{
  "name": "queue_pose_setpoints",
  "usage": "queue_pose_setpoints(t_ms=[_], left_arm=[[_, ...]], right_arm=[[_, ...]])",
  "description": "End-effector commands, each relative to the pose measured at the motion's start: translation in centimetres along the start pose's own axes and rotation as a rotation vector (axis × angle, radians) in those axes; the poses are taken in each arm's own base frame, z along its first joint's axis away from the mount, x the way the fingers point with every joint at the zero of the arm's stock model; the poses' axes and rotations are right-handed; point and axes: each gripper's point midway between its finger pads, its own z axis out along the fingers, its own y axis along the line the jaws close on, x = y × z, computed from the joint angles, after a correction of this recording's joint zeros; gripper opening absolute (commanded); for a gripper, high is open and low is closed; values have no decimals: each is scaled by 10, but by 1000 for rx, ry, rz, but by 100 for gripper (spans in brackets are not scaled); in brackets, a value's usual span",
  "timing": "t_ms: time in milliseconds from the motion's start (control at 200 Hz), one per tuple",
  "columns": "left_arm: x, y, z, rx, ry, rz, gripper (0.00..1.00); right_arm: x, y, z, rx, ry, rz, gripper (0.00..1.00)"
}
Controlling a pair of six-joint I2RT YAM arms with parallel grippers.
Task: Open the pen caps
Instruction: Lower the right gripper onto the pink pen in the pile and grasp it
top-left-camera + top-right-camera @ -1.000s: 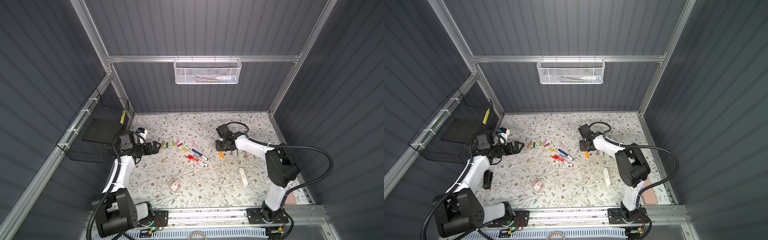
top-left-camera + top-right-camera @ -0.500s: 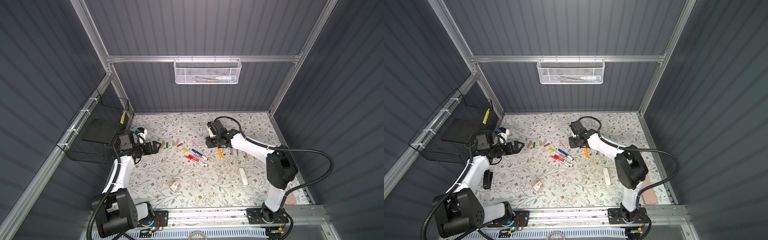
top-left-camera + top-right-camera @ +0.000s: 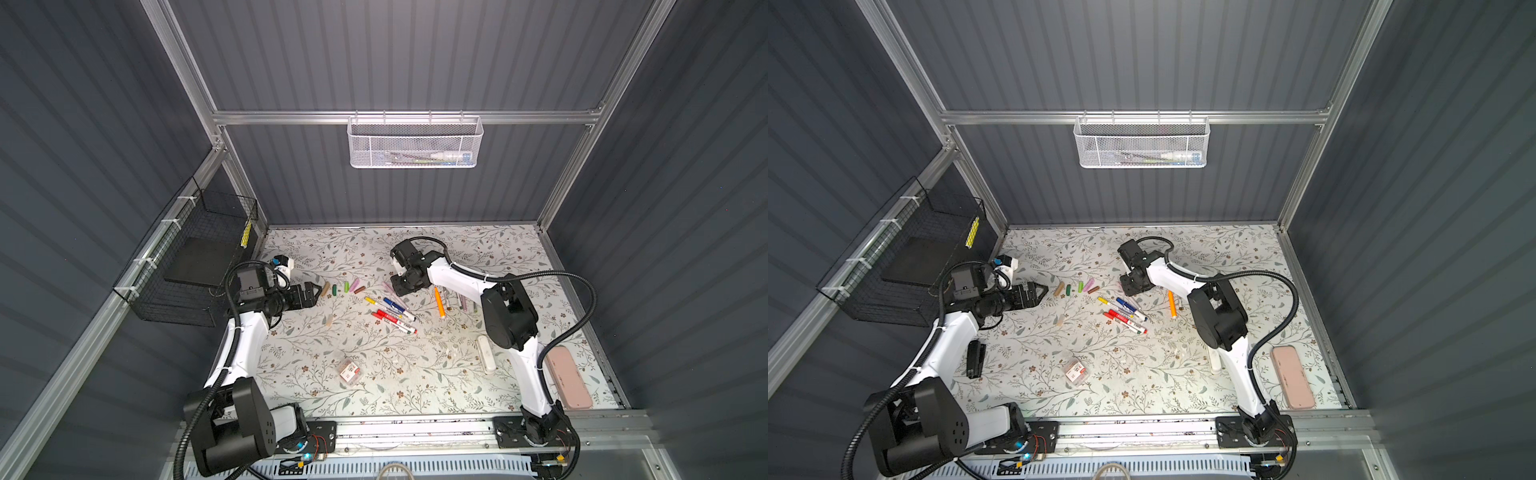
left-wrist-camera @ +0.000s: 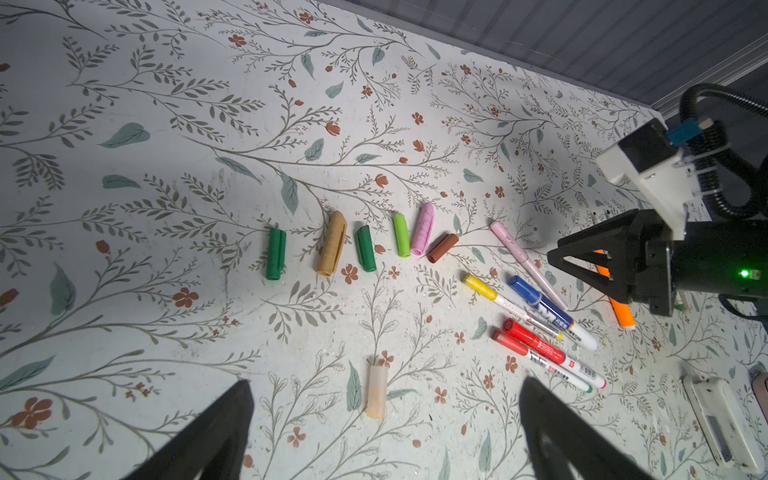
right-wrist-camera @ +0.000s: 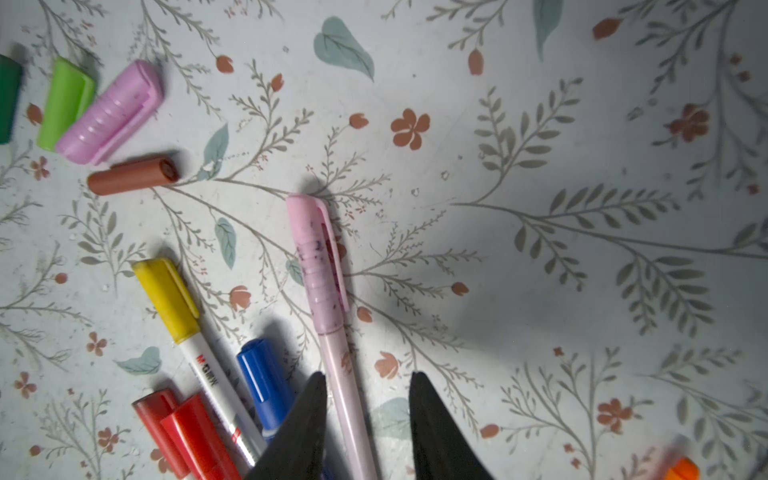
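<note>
In both top views the left end effector (image 3: 318, 292) is hovering released, its jaws standing wide with nothing between them. It is sitting at nine o'clock of a row of loose short plastic pen caps (image 4: 365, 248). These are dark green, tan, green, lime, pink and brown, lying side by side on the floral-patterned counter (image 4: 166, 124). A pale translucent cap (image 4: 376, 390) is lying alone at about six o'clock of that row. At three o'clock of the row, the right end effector (image 5: 368, 378) is straddling the slim pale pink pen (image 5: 345, 395), jaws partly parted, not clenched on it. The pen is wearing its pink cap (image 5: 318, 257). Yellow, blue and red capped markers (image 4: 540, 305) are lying at four o'clock of the row.
</note>
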Motion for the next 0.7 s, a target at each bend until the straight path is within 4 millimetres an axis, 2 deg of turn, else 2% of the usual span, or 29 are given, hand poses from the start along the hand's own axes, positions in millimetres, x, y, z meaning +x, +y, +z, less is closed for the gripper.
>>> queue_pose_setpoints(t_ms=[0,570,695], left_arm=[[-4,-2,-6,9,-18,-11,100],[-5,0,-8,6,-38,-6,100],[-11,-5,-13,20,-37,-10,100]], right_arm=[[14,1,5,16,61,-20,35],[43,-6,33,54,143,-27,27],[47,-9,31,68,153,-23,19]])
